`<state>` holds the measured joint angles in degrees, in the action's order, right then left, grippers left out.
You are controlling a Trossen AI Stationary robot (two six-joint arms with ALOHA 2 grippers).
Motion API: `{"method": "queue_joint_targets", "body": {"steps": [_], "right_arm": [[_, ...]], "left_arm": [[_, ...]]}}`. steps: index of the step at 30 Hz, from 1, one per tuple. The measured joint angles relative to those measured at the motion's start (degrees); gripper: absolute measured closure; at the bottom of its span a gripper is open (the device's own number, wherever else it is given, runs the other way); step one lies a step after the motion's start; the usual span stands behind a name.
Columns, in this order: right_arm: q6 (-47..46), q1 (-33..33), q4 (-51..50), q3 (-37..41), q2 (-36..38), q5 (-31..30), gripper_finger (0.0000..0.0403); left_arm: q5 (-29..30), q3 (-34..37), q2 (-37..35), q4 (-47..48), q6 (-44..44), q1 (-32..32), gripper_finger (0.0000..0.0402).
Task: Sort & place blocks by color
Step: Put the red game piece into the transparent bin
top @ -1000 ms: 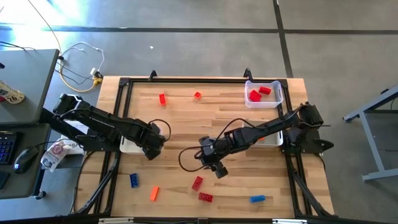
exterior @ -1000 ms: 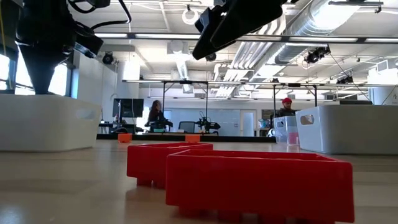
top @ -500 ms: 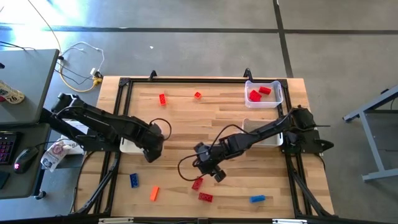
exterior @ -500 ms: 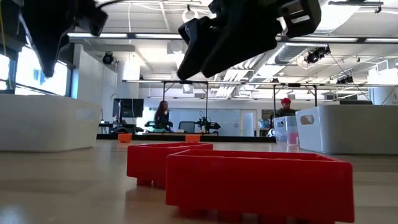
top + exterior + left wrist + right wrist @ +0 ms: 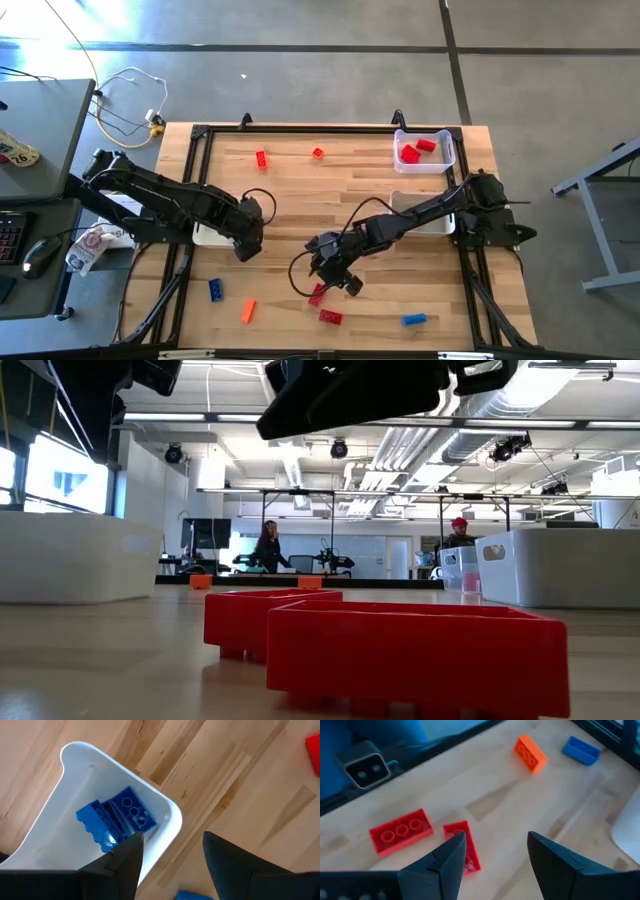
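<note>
My left gripper [image 5: 246, 246] [image 5: 172, 840] hangs open over the corner of a white bin [image 5: 75, 765] at the table's left side; blue blocks [image 5: 117, 817] lie inside that bin. My right gripper [image 5: 340, 278] [image 5: 496, 840] is open and slants down well above a red block [image 5: 317, 293] [image 5: 465, 852] near the table's front; nothing is between its fingers. Close to it lies a second red block [image 5: 330, 317] [image 5: 400, 831]. An orange block [image 5: 248, 311] [image 5: 530, 752] and a blue block [image 5: 216, 290] [image 5: 582, 749] rest flat at the front left.
A clear bin [image 5: 424, 150] holding red blocks stands at the far right, with a white bin [image 5: 430, 222] below it. Two red blocks [image 5: 261, 158] [image 5: 318, 153] lie near the far edge and a blue one [image 5: 413, 320] at the front right. A black frame rims the table.
My left gripper has risen out of the white bin and stays above it. My right gripper has moved toward the table's near edge and down toward the red block, rolling its wrist as it went.
</note>
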<state>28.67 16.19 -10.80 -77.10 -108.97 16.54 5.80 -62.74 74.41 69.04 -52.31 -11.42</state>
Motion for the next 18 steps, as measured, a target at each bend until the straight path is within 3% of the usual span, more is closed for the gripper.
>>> {"method": "queue_joint_targets", "body": {"steps": [18], "right_arm": [[1.2, 1.1, 3.6, 0.0, -7.6, 1.2, 0.0203]], "left_arm": [[0.0, 0.0, 0.0, -0.3, 0.0, 0.0, 0.0212]]}}
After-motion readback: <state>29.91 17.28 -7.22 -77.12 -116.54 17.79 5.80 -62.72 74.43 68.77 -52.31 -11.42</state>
